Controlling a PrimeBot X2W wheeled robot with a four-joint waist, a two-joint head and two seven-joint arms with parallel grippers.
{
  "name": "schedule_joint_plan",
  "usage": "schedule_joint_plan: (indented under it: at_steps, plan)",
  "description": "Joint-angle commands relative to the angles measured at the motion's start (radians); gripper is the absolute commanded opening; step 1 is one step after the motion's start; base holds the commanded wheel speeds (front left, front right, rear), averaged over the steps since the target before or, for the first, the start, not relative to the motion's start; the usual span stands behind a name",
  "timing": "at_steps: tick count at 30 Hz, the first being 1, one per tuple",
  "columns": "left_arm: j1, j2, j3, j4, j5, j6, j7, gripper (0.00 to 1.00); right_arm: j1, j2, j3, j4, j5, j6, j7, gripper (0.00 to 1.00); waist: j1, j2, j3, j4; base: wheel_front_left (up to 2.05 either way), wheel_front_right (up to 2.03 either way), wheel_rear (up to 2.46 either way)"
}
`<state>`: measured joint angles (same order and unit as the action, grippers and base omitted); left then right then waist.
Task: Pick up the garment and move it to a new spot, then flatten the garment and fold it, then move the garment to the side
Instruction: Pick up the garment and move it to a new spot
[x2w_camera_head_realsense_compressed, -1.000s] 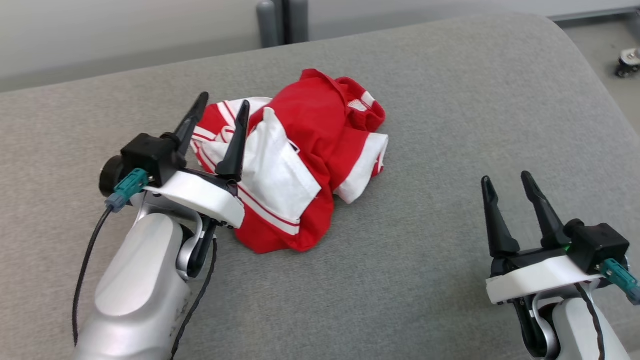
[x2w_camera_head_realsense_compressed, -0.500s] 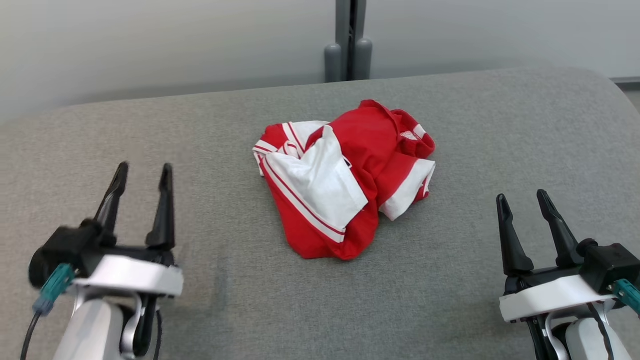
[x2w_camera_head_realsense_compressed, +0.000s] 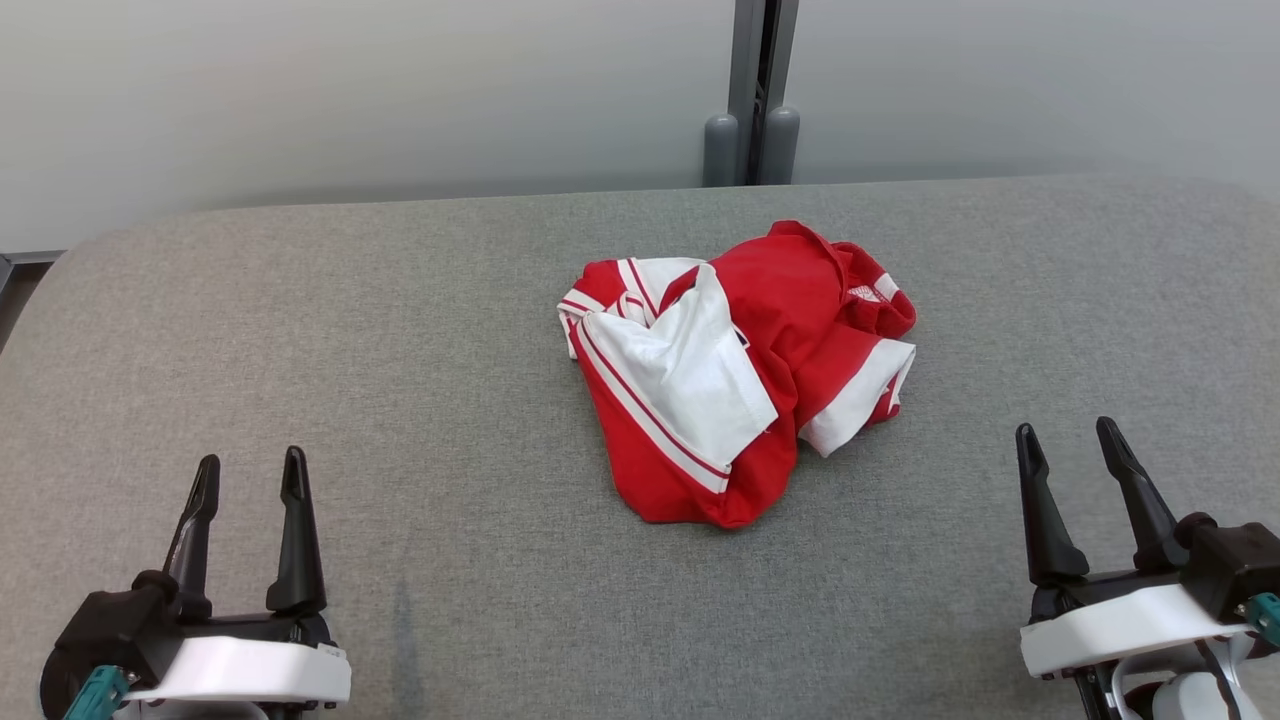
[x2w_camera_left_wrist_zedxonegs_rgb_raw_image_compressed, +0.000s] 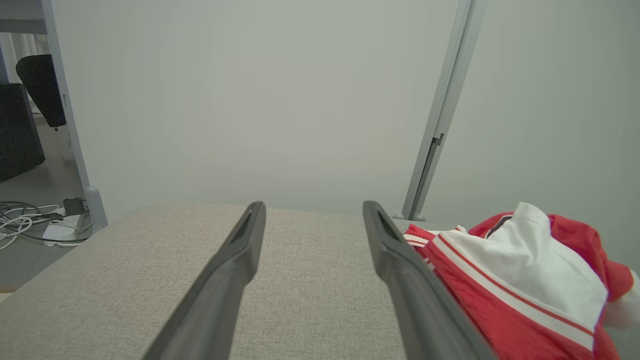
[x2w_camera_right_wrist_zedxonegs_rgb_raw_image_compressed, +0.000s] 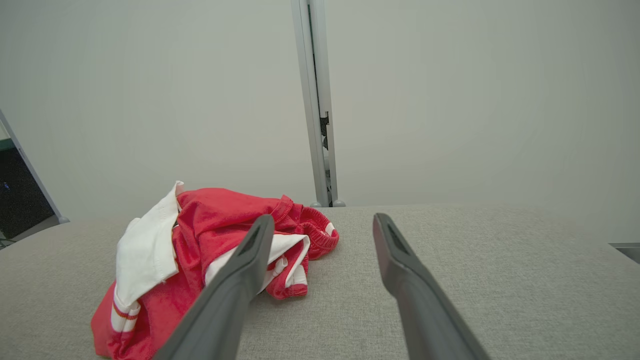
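**While the garment (x2w_camera_head_realsense_compressed: 740, 370) lies bunched, both arms stand empty-handed**

As I look down from the head camera, my left gripper (x2w_camera_head_realsense_compressed: 250, 460) is nearest, at the lower left. Its two dark fingers are parted over bare upholstery and grip nothing. The right gripper (x2w_camera_head_realsense_compressed: 1066, 430) mirrors it at the lower right, equally spread and empty. Both are well apart from the garment, a crumpled heap (red, with white panels and thin stripes) resting near the middle of the grey cushion (x2w_camera_head_realsense_compressed: 400, 350), somewhat closer to the right gripper. Beyond the cushion's far edge a grey post (x2w_camera_head_realsense_compressed: 752, 90) rises against the pale wall (x2w_camera_head_realsense_compressed: 350, 90). My left wrist camera also shows loose cables (x2w_camera_left_wrist_zedxonegs_rgb_raw_image_compressed: 20, 220) on the floor off the cushion's side.
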<state>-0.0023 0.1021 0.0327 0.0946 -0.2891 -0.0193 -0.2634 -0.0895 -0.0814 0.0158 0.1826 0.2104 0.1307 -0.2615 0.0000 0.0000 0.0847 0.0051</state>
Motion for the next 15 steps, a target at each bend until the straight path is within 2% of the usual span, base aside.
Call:
schedule_joint_plan:
  at_steps: [1, 15]
  plan:
    - [0.010, -0.005, 0.007, -0.003, 0.009, -0.002, -0.002, 1.00, 0.010, -0.005, -0.002, 0.006, 0.004, 0.000, -0.006, 1.00, 0.0000, 0.0000, -0.004, 0.004, 0.00, 0.00, 0.00]
    - [-0.015, -0.026, 0.041, 0.009, 0.024, -0.029, -0.002, 1.00, -0.003, -0.001, 0.017, 0.019, 0.004, 0.000, -0.006, 1.00, 0.0000, 0.0000, -0.001, -0.018, 0.00, 0.00, 0.00]
